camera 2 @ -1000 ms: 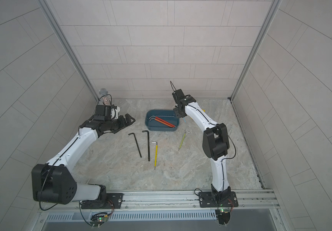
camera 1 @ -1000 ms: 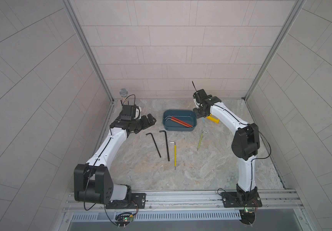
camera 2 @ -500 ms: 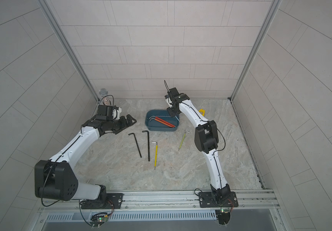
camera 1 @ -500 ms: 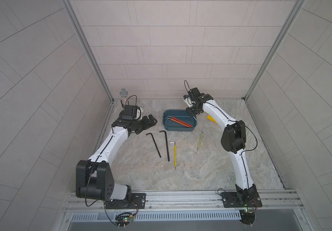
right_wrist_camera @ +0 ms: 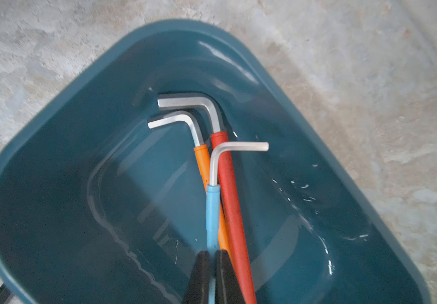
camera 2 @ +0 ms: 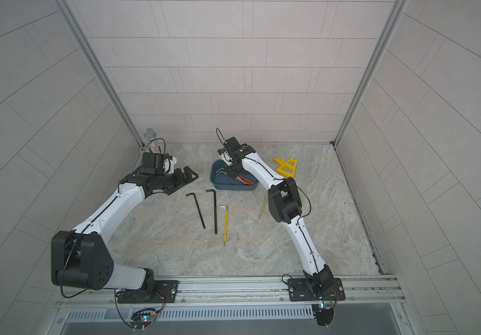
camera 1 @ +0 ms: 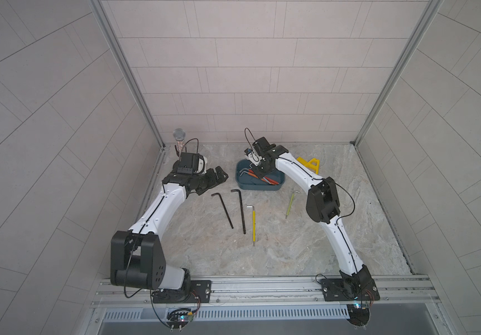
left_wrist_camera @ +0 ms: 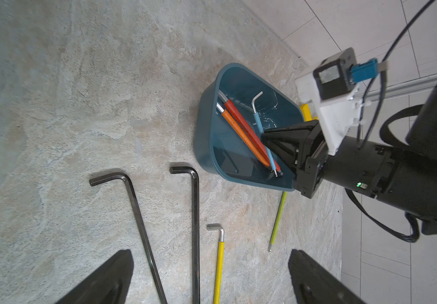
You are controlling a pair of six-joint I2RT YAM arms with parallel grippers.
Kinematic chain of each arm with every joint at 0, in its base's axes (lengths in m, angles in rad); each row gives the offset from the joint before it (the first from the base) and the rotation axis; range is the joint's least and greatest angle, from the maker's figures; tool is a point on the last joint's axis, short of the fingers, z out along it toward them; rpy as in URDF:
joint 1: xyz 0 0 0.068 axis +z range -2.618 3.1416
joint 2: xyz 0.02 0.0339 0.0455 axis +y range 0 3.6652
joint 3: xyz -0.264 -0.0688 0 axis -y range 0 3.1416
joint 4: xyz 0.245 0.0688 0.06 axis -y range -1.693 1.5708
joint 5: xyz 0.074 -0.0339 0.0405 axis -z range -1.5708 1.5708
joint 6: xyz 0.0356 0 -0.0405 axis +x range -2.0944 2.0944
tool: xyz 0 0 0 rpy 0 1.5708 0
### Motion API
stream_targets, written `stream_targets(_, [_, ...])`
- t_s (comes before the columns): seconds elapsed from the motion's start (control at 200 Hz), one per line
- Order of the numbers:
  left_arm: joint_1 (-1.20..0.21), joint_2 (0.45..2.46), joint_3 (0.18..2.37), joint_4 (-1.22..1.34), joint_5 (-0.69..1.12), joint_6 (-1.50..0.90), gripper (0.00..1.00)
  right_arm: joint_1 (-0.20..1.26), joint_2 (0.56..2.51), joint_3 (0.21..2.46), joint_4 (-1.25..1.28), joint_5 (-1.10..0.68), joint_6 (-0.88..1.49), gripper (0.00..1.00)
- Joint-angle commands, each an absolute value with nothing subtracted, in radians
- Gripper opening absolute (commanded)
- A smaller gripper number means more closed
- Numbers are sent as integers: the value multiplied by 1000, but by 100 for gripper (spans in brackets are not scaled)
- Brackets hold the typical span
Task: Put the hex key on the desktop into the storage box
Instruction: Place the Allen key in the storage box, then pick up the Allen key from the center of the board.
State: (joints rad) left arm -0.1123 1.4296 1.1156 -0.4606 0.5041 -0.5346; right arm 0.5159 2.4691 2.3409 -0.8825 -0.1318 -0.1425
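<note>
right claw (right_wrist_camera: 212, 263) down in storage box (right_wrist_camera: 41, 118), pinching blue hex key (right_wrist_camera: 212, 210) | left claw (left_wrist_camera: 210, 273) wide above desktop (left_wrist_camera: 80, 105)

Grey-beige marbled counter (camera 1: 291, 246) bearing a dark teal storage box (camera 1: 258, 187) that holds a red-sleeved hex key (right_wrist_camera: 234, 210), an orange-sleeved hex key (right_wrist_camera: 202, 158) and a light-blue-sleeved hex key (right_wrist_camera: 213, 210), beside two black hex keys (camera 1: 225, 211) (camera 1: 242, 211), a yellow-sleeved hex key (camera 1: 253, 226), a lime-green-sleeved hex key (camera 1: 290, 204) and a yellow plastic frame (camera 1: 314, 160).
</note>
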Motion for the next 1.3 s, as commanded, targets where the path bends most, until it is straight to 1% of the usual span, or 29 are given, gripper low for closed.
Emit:
stream_targets(0.0, [-117, 1437, 1108, -457, 503, -532, 100, 520, 2475, 2355, -906, -139, -150, 6])
stream_targets(0.03, [-117, 1437, 1106, -457, 504, -532, 100, 520, 2477, 2354, -913, -141, -150, 10])
stream_targets(0.12, [-117, 1436, 1109, -458, 503, -533, 100, 520, 2479, 2349, -929, -146, -146, 31])
stream_targets(0.18, [-117, 1435, 1107, -457, 503, -532, 100, 521, 2476, 2348, -934, -146, -141, 38])
stream_targets(0.285, [-117, 1433, 1108, -459, 502, -532, 100, 520, 2467, 2347, -937, -141, -130, 46])
stream_targets(0.42, [-117, 1427, 1107, -462, 496, -529, 100, 520, 2430, 2348, -942, -117, -94, 48])
stream_targets(0.56, [-118, 1424, 1107, -462, 491, -528, 100, 521, 2338, 2325, -941, -59, -49, 47])
stream_targets(0.725, [-117, 1421, 1106, -462, 494, -528, 100, 516, 2177, 2203, -884, 9, 10, 47])
stream_targets(0.916, [-118, 1418, 1106, -459, 497, -530, 100, 465, 1946, 1958, -774, -10, 152, 46])
stream_targets(1.031, [-118, 1415, 1106, -459, 498, -532, 100, 398, 1778, 1688, -630, -126, 281, 46])
stream_targets(1.101, [-119, 1413, 1105, -454, 505, -535, 100, 373, 1674, 1509, -545, -136, 336, 45])
stream_targets(1.181, [-120, 1411, 1103, -448, 511, -539, 100, 373, 1607, 1411, -565, -86, 355, 45])
stream_targets(1.296, [-120, 1407, 1102, -445, 514, -542, 100, 372, 1567, 1342, -656, -22, 378, 45])
